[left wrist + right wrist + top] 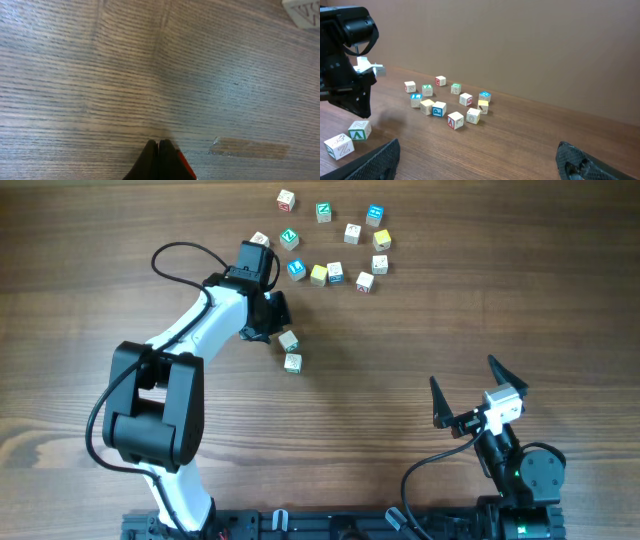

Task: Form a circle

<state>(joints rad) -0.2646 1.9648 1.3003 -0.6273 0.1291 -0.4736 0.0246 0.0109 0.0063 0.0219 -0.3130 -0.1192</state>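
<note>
table (pixel 450 310): I saw brown wood grain
cubes (pixel 335 273): cream, yellow, teal faces; coloured letters
left arm (pixel 200 325): was white and black

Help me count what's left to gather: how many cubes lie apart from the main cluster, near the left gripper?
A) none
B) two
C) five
B: two cubes sit on their own below the main cluster, right beside the shut left gripper.

Matt wood-grain table (pixel 100 240), smooth painted letter cubes (pixel 319 274)
</note>
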